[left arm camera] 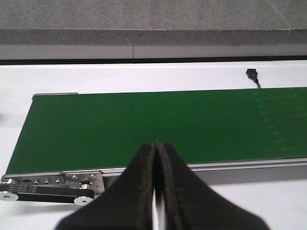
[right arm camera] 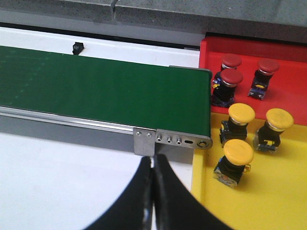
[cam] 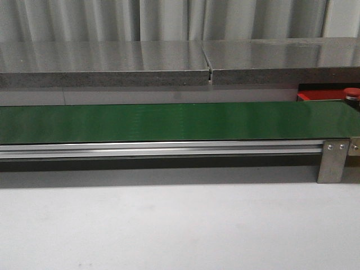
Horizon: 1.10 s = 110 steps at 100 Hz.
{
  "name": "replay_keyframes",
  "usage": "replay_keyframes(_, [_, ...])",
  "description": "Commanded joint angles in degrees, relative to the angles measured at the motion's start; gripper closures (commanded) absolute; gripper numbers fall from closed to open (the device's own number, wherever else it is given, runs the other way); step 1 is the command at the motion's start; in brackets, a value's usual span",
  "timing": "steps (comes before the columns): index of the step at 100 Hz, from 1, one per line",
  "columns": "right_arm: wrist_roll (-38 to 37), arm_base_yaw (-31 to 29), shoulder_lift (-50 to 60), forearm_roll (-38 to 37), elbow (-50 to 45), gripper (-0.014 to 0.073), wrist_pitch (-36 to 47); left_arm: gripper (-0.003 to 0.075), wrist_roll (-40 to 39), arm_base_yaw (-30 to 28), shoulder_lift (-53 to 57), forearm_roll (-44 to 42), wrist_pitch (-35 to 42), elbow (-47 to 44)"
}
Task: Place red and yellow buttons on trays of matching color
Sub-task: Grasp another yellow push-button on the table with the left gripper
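Beyond your right end effector (right arm camera: 152, 191), past the belt's end roller, sit both trays. Red tray (right arm camera: 288, 86) lies farther off, yellow tray (right arm camera: 268, 206) nearer and off to one side of the fingers. Three red buttons (right arm camera: 231, 78) stand on the red tray; three yellow buttons (right arm camera: 241, 115) stand on the yellow one. All six look upright and matched by colour.

Right end effector: fingers pressed together, nothing between them. Left end effector (left arm camera: 156, 191): same, fingers closed to a thin seam, empty, hanging over the counter (left arm camera: 268, 201) just short of the belt's near rail.

Green belt (right arm camera: 96, 91) ahead of both end effectors carries no button in any view. Front view shows only a sliver of the red tray and one red cap at the far end.

Judgement: sorting so far appears complete, and you are waiting for the next button to ride along the belt.

How to do this wait well:
- Spread the fingers before a button reaches you; closed as they are, they cannot straddle a cap.
- Hold the right end effector near the belt's end bracket (right arm camera: 170, 140), where a button would arrive beside the trays.
- Read the cap colour early, then take the black base rather than the domed cap, which may slip.
- Set down in a bare patch of the matching tray, clear of the buttons standing close together there.
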State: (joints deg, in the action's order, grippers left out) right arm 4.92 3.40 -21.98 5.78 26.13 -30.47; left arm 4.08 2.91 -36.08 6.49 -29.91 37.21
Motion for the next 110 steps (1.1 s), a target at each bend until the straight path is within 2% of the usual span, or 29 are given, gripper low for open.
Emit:
replay_keyframes(1, [0.5, 0.0, -0.2, -0.4, 1.5, 0.0715, 3.8, 0.074, 0.0, 0.4, -0.6, -0.3, 5.2, 1.6])
replay_keyframes(21, [0.5, 0.0, -0.2, -0.4, 1.5, 0.0715, 3.8, 0.074, -4.1, -3.4, -6.4, -0.5, 3.6, 3.6])
replay_keyframes(42, [0.5, 0.0, -0.2, -0.4, 1.5, 0.0715, 3.8, 0.0739, -4.1, -12.9, -16.8, 5.2, 1.1, 8.5])
replay_keyframes(64, [0.5, 0.0, -0.2, -0.4, 1.5, 0.0715, 3.8, 0.0727, -4.1, -22.7, -25.9, 5.6, -1.1, 11.7])
replay_keyframes(69, [0.5, 0.0, -0.2, -0.4, 1.5, 0.0715, 3.8, 0.0687, -4.1, -24.6, -27.4, 5.6, -2.0, 12.1])
replay_keyframes(76, [0.5, 0.0, -0.2, -0.4, 1.5, 0.0715, 3.8, 0.0572, -4.1, -27.2, -29.2, 5.5, -2.8, 12.7])
replay_keyframes(81, [0.5, 0.0, -0.2, -0.4, 1.5, 0.0715, 3.8, 0.0455, -4.1, -28.7, -30.3, 5.5, -2.8, 13.0])
replay_keyframes(86, [0.5, 0.0, -0.2, -0.4, 1.5, 0.0715, 3.8, 0.0306, -4.1, -30.2, -31.0, 5.4, -2.8, 13.2])
replay_keyframes(94, [0.5, 0.0, -0.2, -0.4, 1.5, 0.0715, 3.8, 0.0139, -4.1, -32.8, -32.6, 5.4, -4.0, 14.1])
replay_keyframes(99, [0.5, 0.0, -0.2, -0.4, 1.5, 0.0715, 3.8, 0.0108, -4.1, -34.1, -33.4, 5.4, -4.9, 14.8])
replay_keyframes(110, [0.5, 0.0, -0.2, -0.4, 1.5, 0.0715, 3.8, 0.0124, -5.4, -37.3, -36.3, 5.4, -10.0, 17.4])
